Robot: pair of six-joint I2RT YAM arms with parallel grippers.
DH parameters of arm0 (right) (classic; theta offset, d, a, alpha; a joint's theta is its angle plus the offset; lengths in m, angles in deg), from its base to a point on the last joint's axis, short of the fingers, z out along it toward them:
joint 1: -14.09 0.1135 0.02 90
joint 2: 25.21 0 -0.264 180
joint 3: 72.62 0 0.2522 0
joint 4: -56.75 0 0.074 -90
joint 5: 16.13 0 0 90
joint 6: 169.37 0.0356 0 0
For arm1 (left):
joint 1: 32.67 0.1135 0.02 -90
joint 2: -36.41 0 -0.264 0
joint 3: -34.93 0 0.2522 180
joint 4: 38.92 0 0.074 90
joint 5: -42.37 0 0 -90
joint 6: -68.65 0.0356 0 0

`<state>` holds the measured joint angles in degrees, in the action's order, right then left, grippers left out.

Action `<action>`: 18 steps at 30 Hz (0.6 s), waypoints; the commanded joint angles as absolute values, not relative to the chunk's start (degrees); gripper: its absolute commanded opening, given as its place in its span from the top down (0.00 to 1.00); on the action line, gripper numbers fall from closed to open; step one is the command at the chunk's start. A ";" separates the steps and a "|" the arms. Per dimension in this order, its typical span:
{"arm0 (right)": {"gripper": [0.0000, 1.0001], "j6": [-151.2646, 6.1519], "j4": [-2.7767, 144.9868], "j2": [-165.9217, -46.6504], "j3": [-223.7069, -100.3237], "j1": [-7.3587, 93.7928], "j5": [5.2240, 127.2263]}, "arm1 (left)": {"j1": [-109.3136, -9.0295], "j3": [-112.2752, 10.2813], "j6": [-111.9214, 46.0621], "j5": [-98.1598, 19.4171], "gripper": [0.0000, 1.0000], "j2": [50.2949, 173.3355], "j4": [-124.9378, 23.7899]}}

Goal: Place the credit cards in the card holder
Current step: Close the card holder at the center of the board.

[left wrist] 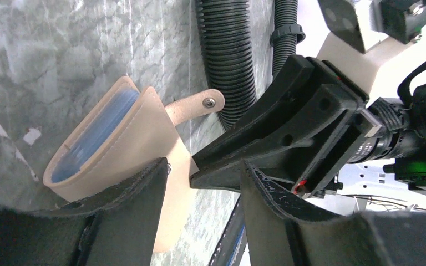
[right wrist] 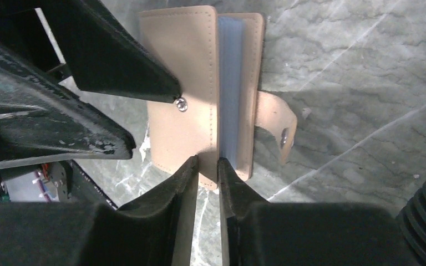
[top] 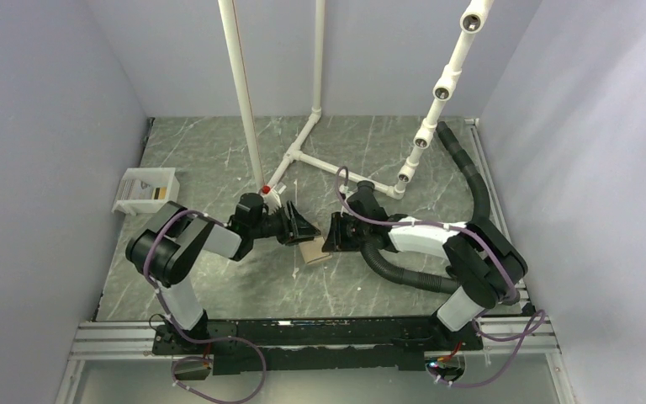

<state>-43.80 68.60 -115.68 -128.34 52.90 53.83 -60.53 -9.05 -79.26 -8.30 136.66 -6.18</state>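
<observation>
At the far left of the marbled grey table (top: 219, 151) sits a white tray (top: 139, 189), well apart from the arms; its contents are too small to make out. Right of it, near the middle of the table, the left gripper (top: 307, 227) reaches toward the right with its jaws standing well apart and nothing between them. One of its fingers (right wrist: 122, 61) touches the tan cover of the card holder (right wrist: 183, 66) just beside the snap stud (right wrist: 182, 103), while the other lies off the holder's left edge. The card holder lies on the table between the two grippers, its cover partly lifted so that the bluish-grey pocket (right wrist: 230, 83) shows, and its closing tab (right wrist: 274, 119) sticks out to the far side. From the right, the right gripper (right wrist: 207, 166) meets the holder's edge with its jaws drawn narrow; a strip of the tan cover shows in the slit between them, but whether they actually pinch it I cannot tell. Further right, a black corrugated hose (top: 404, 273) curls along the right arm
</observation>
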 commanded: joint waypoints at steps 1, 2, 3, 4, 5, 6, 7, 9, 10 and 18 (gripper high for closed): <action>0.81 -43.35 65.67 -116.99 -127.24 52.85 57.72 | -61.06 -11.52 -78.74 -7.20 0.43 138.78 -4.61; 0.81 -42.96 64.52 -116.90 -126.30 52.85 58.89 | -61.06 -11.79 -78.74 -6.99 0.43 139.42 -4.63; 0.81 -42.76 63.66 -116.99 -125.45 52.85 59.15 | -61.06 -11.94 -78.82 -6.87 0.43 139.99 -4.24; 0.80 -42.81 63.69 -117.30 -125.20 52.85 59.49 | -61.13 -12.10 -79.02 -6.67 0.43 140.62 -3.70; 0.78 -43.01 64.03 -117.64 -125.34 52.85 59.89 | -61.15 -12.09 -79.35 -6.51 0.43 141.41 -3.08; 0.78 -43.06 63.93 -117.90 -125.29 52.85 59.74 | -61.29 -11.93 -79.82 -6.42 0.44 142.14 -1.90; 0.78 -43.07 63.62 -118.19 -125.09 52.85 59.56 | -61.51 -11.90 -80.29 -6.26 0.44 143.05 -0.81; 0.76 -43.08 63.51 -118.51 -125.02 52.85 59.56 | -61.88 -11.72 -81.09 -5.99 0.45 144.76 1.18; 0.76 -43.03 63.55 -118.64 -124.99 52.85 59.65 | -62.00 -11.70 -81.38 -5.84 0.45 145.58 2.07; 1.00 -43.19 66.18 -119.04 -124.40 52.85 63.44 | -61.86 -13.48 -78.59 -5.19 0.42 141.92 -3.16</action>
<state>-41.44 63.74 -116.82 -126.15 52.96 55.43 -60.92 -11.76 -82.21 -5.44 144.66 4.07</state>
